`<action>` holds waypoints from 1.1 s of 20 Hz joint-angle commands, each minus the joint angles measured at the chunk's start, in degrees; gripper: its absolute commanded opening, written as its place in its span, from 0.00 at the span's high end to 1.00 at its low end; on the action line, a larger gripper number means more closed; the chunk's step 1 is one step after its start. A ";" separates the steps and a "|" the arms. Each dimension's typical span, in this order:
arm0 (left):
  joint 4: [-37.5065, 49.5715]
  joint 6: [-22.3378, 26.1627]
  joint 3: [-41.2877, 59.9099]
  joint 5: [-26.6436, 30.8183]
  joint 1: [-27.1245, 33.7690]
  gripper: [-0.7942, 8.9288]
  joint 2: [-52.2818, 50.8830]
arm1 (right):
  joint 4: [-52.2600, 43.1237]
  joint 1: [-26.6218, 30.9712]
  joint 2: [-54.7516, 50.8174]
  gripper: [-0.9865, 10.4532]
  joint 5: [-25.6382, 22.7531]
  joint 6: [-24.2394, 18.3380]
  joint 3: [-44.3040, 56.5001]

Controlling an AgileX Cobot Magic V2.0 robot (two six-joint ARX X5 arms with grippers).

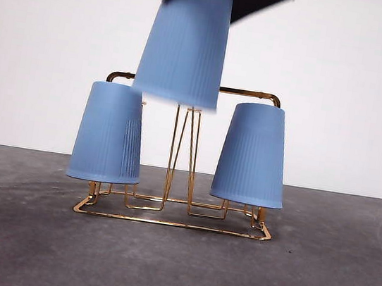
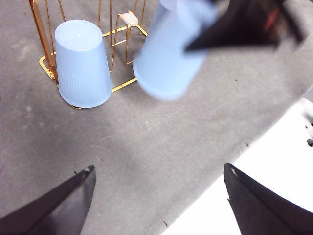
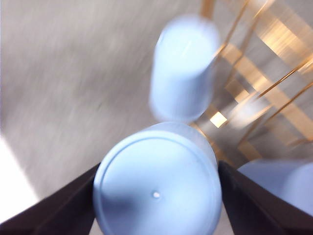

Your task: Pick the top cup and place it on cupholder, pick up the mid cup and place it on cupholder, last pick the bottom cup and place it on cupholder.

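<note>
Blue ribbed plastic cup (image 1: 186, 39), upside down and tilted, hangs above the middle of the gold wire cupholder (image 1: 174, 212); I see it clamped by its closed end between the right gripper (image 3: 156, 196) jaws. No readable writing on any cup or the rack. Two more blue cups sit inverted on the rack's prongs: one on the left end (image 1: 109, 134), one on the right end (image 1: 252, 155). I can't see inside any of them. The centre white-tipped prong (image 2: 129, 18) is bare, just beside the held cup's rim. Left gripper (image 2: 159, 200) waits spread wide over the grey table (image 1: 329, 276), holding nothing.
</note>
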State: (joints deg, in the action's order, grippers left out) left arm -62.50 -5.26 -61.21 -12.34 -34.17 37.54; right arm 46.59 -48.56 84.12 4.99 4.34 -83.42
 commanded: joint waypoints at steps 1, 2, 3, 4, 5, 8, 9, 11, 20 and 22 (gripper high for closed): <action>0.79 0.72 -0.44 -0.22 -0.39 0.50 0.24 | -0.33 0.98 0.52 0.64 -0.79 -1.73 -5.16; 0.79 0.74 -0.44 -0.22 -0.39 0.50 0.24 | -0.70 1.92 0.83 0.64 -0.76 -1.77 -6.49; 0.81 0.74 -0.44 -0.22 -0.39 0.50 0.24 | -1.27 2.75 1.27 0.64 -0.72 -1.77 -7.39; 0.81 0.74 -0.44 -0.22 -0.39 0.50 0.24 | -1.62 3.50 1.75 0.64 -0.55 -1.77 -7.85; 0.79 0.74 -0.44 -0.22 -0.39 0.50 0.24 | -2.05 4.48 2.49 0.64 -0.55 -1.77 -7.89; 0.79 0.72 -0.44 -0.22 -0.39 0.50 0.24 | -2.95 6.10 5.68 0.64 -0.42 -2.08 -7.89; 0.79 0.72 -0.44 -0.22 -0.39 0.50 0.24 | -3.67 6.49 6.86 0.64 0.07 -2.08 -7.89; 0.79 0.74 -0.44 -0.22 -0.39 0.50 0.24 | -4.79 6.86 9.53 0.64 1.22 -1.99 -7.89; 0.72 0.70 -0.44 -0.22 -0.39 0.50 0.24 | -5.49 6.86 19.74 0.62 0.87 -2.05 -7.87; 0.72 0.70 -0.44 -0.22 -0.39 0.50 0.24 | -5.60 6.86 20.35 0.62 0.72 -2.05 -7.87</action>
State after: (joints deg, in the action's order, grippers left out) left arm -62.37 -5.26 -61.21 -12.34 -34.17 37.54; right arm 41.69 -41.19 103.53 5.80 2.79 -90.28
